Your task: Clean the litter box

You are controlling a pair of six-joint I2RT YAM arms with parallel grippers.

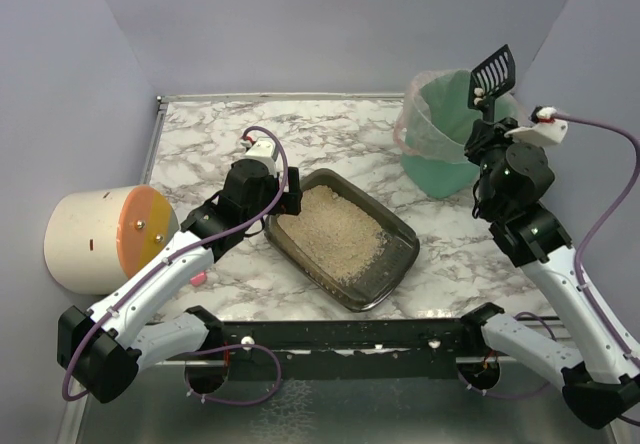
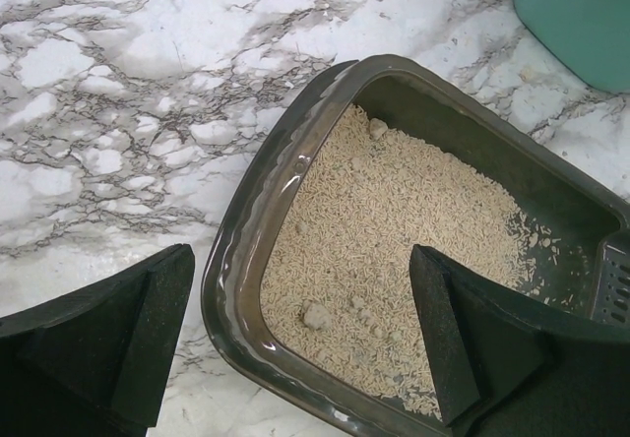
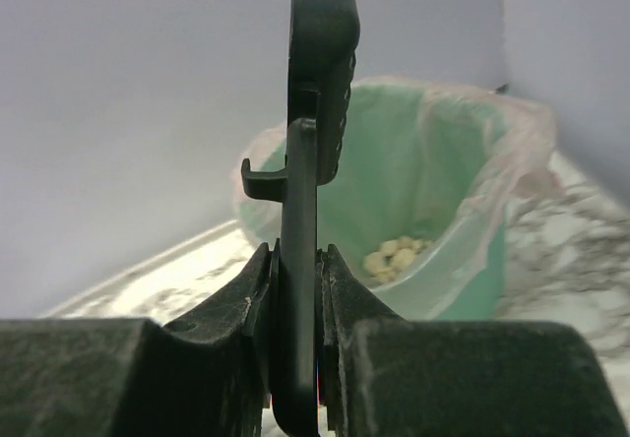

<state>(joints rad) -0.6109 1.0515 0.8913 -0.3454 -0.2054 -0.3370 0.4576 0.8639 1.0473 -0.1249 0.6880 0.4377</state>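
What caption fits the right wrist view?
Right gripper holds the black slotted plastic scoop upright before the green bag-lined bin containing pale clumps.

walls: 3 plain lavender-grey panels (image 1: pixel 330 24) at back, left and right | table: white marble-pattern top (image 1: pixel 200 144) with grey veins, thin metal strip (image 1: pixel 280 95) along its far and left edges | near edge: black rail (image 1: pixel 340 336) across, dull metal sheet (image 1: pixel 350 414) in front of it | light: soft, even, only faint shadows

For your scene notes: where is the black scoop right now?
Top view, right side: the scoop is held upright in the right gripper, beside the green bin.
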